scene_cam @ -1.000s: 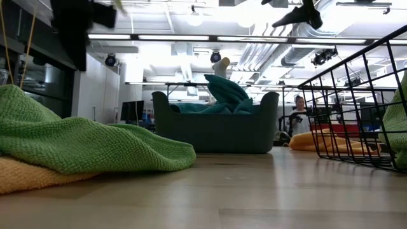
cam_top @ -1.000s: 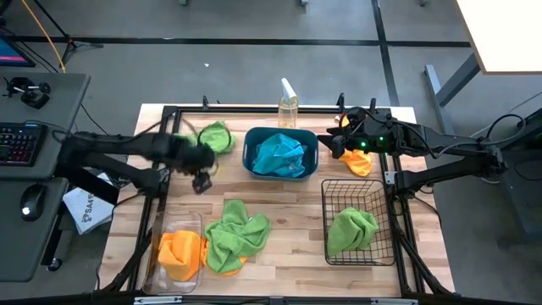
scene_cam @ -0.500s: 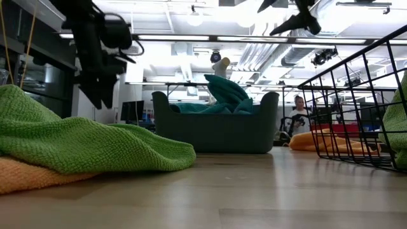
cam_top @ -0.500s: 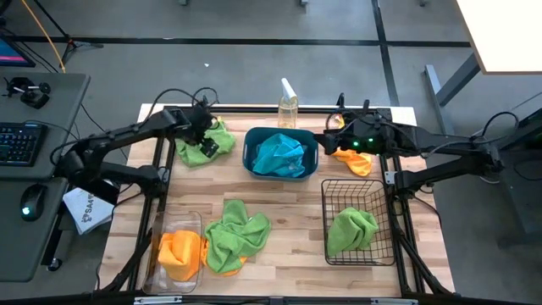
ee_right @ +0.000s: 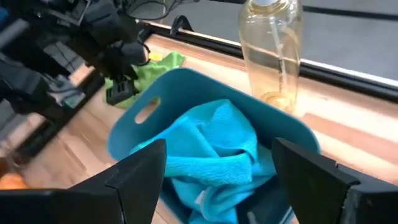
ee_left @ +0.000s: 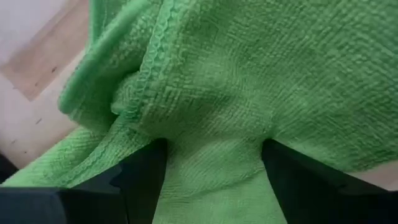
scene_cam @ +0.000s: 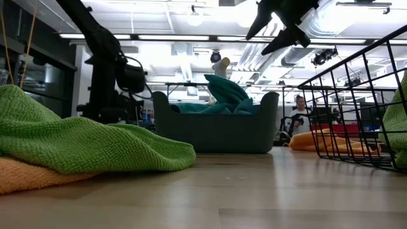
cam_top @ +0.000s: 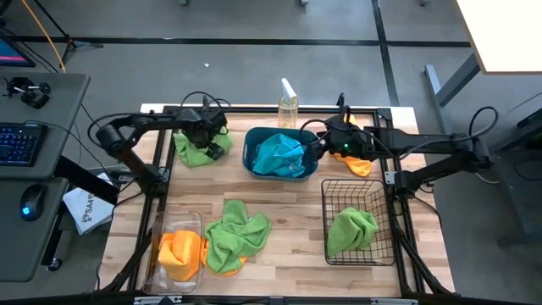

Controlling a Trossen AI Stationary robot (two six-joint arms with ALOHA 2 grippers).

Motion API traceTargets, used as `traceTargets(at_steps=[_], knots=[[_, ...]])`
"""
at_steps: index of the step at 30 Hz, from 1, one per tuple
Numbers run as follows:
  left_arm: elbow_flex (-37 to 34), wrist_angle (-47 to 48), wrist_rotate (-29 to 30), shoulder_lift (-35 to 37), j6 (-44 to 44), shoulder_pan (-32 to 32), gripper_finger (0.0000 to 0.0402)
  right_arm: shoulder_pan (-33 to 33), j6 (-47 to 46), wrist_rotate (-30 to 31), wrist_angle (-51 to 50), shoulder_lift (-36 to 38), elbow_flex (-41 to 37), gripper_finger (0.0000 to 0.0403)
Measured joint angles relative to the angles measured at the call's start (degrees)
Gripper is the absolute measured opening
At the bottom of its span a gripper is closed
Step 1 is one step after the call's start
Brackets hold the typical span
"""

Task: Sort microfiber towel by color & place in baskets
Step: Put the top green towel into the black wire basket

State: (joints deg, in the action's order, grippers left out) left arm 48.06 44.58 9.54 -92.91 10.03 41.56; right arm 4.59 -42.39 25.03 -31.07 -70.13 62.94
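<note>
Since a second ago my left claw [cam_top: 212,142] has swung from mid-counter to the lime green towel [cam_top: 196,148] at ten o'clock, its spread fingers [ee_left: 140,180] pressed into the fabric, not clenched. My right claw [cam_top: 324,146] has drifted toward the teal tub [cam_top: 251,163] holding turquoise towels [cam_top: 279,156], released and empty. At two o'clock lies an orange towel [cam_top: 359,163].
</note>
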Motion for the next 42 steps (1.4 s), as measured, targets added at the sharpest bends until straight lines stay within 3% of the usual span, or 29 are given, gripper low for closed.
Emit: traceTargets(at_steps=[4,8,10,14,18,23,27,34,42], knots=[[0.1,0.7,-2.5,-2.7,2.8,-0.6,0.0213,-0.4,3.8,0.0,0.0,-0.8,0.0,0.0288],[0.0,0.2,-5.7,-2.5,5.2,-2.1,0.0056,-1.0,6.6,0.6,0.1,-0.9,0.0,0.0288],[0.1,0.7,-7.0,-1.6,5.8,-2.6,0.0021,-1.5,7.9,1.1,0.3,-0.9,0.0,0.0288],[1.3,3.7,-7.8,3.5,3.3,-3.1,0.0006,-3.1,9.9,0.8,0.5,-0.8,0.0,0.0288],[4.9,4.5,-9.1,14.7,0.8,-3.6,0.0004,-5.2,11.4,-0.3,3.5,-0.8,0.0,0.0288],[11.1,5.9,-11.1,29.3,0.2,-8.0,0.0002,-7.3,12.8,-5.2,17.7,-2.4,0.0,0.0288],[16.3,6.6,-11.2,34.6,-2.1,-14.8,0.0001,-8.0,17.3,-10.3,32.7,-6.2,0.0,0.0288],[22.0,6.5,-8.7,30.4,-6.7,-27.3,0.0001,-8.0,33.5,-11.7,46.2,-14.7,0.0,0.0288],[24.6,3.6,-4.8,17.6,-15.3,-35.9,0.0,-8.1,37.7,-11.7,43.5,-16.5,0.0,0.0288]])
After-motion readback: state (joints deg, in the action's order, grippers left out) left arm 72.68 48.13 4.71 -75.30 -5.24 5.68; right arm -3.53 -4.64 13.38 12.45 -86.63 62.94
